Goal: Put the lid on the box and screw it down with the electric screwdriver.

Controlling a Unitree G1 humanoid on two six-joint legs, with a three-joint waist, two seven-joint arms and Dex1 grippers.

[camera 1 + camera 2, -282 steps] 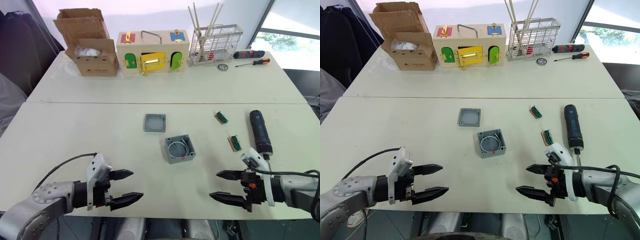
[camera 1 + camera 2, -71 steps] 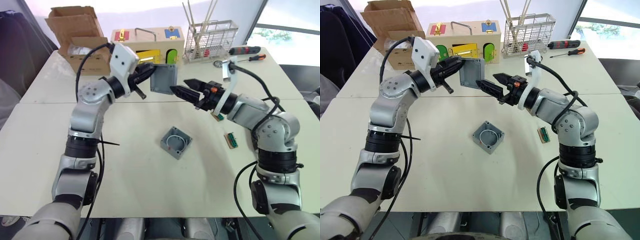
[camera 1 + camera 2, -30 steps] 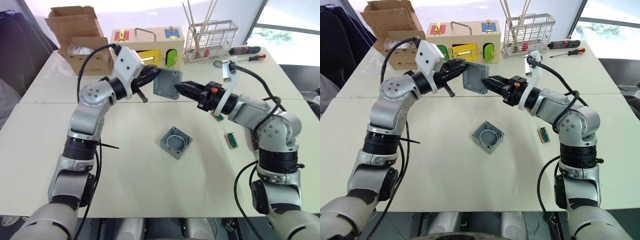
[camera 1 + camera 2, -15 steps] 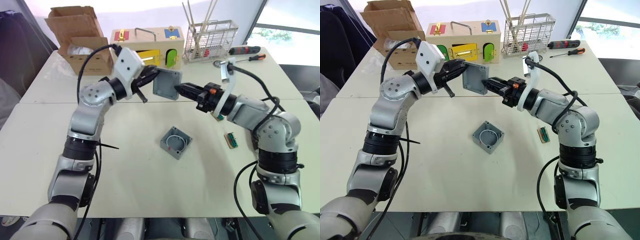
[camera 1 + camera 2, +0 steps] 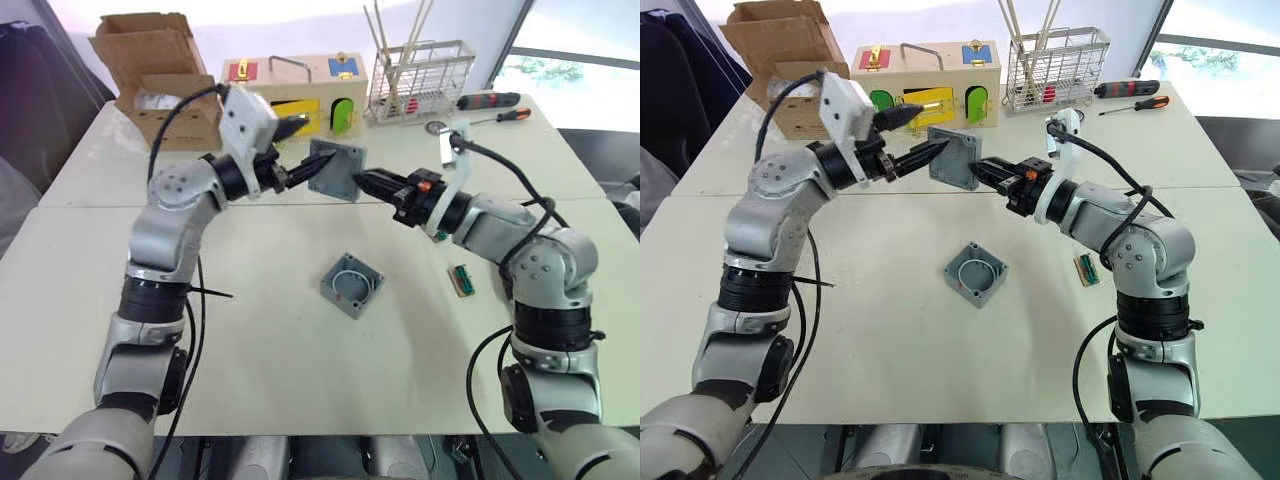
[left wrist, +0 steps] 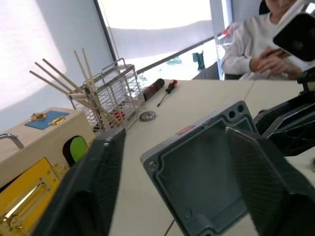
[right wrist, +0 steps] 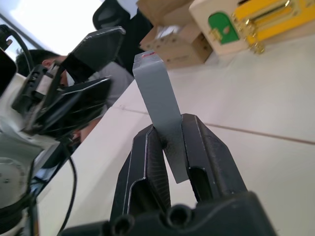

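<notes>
Right now the lid point(image 5: 958, 157) hangs in the air above the surface point(image 5: 890, 330), well above the box point(image 5: 977, 273), which sits open-topped below and a little nearer me. My right gripper point(image 7: 170, 142) pinches one edge of the lid between its two fingers, and the wrist view shows only a narrow strip of plastic caught there (a thin bite for a flat plate). My left gripper point(image 5: 296, 148) stands spread just beside the lid's other edge, its fingers point(image 6: 103, 172) either side of it without clamping.

The first risk, as I judge it, is the lid pivoting or slipping out of that edge pinch as I carry it down; it would drop onto the surface or clip the box and knock it askew. The second is my open left fingers brushing the lid as they draw away and twisting it in the right grip. The third is alignment: the box lies turned at an angle, so the lid must be rotated to match or its corners will ride up on the rim.
</notes>
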